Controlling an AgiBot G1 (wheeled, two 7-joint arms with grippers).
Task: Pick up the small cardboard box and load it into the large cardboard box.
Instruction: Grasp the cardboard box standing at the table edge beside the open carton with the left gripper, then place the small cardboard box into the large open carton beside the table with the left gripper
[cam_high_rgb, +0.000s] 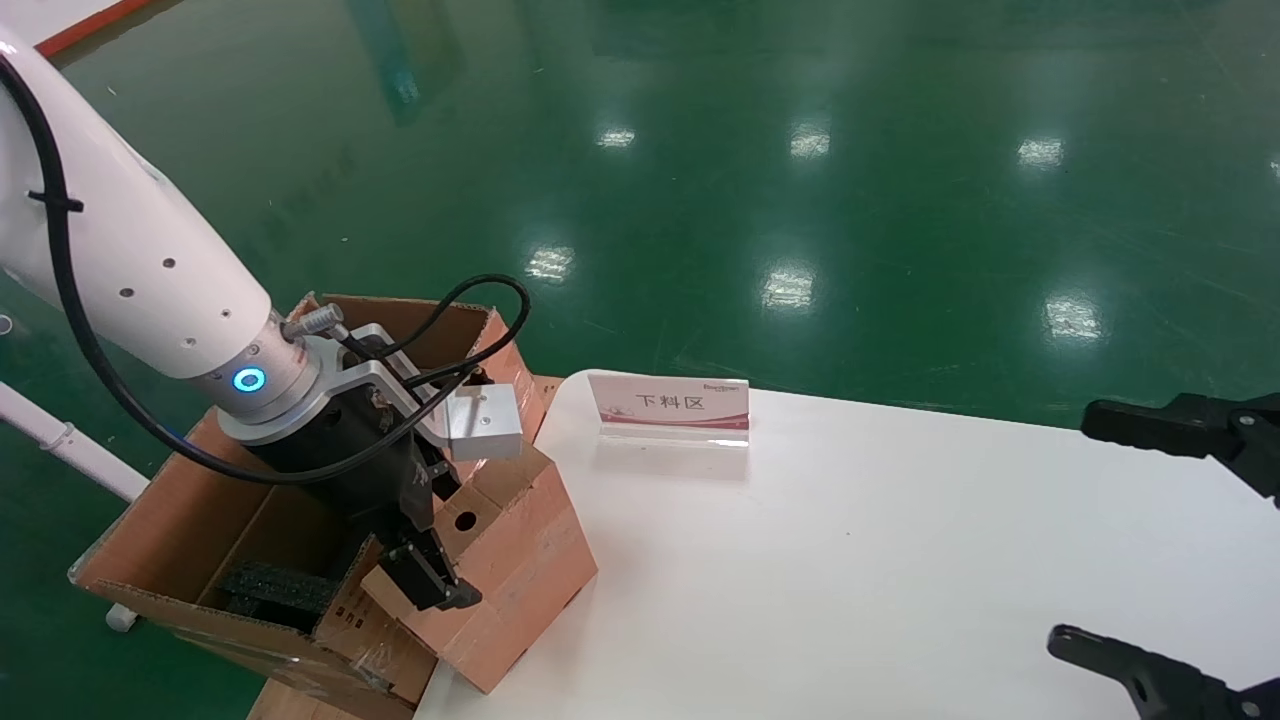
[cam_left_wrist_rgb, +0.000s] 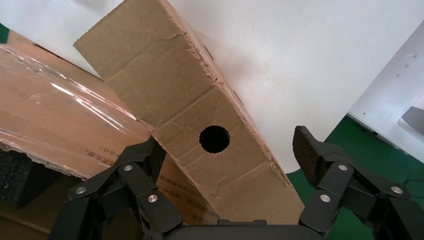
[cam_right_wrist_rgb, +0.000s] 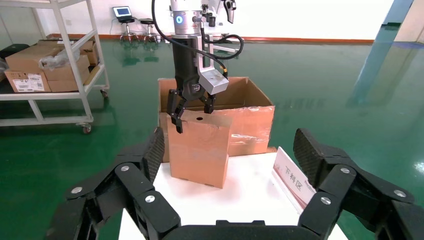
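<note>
From the head view, the left gripper (cam_high_rgb: 440, 560) straddles the small cardboard box (cam_high_rgb: 500, 570), which stands upright at the table (cam_high_rgb: 850, 580) edge against the large cardboard box (cam_high_rgb: 180, 560); black foam (cam_high_rgb: 265, 587) lies inside that carton. The left wrist view shows its jaws apart, one finger (cam_left_wrist_rgb: 310, 152) clear of the cardboard. In the right wrist view, the right gripper (cam_right_wrist_rgb: 230, 160) hangs spread open, idle.
</note>
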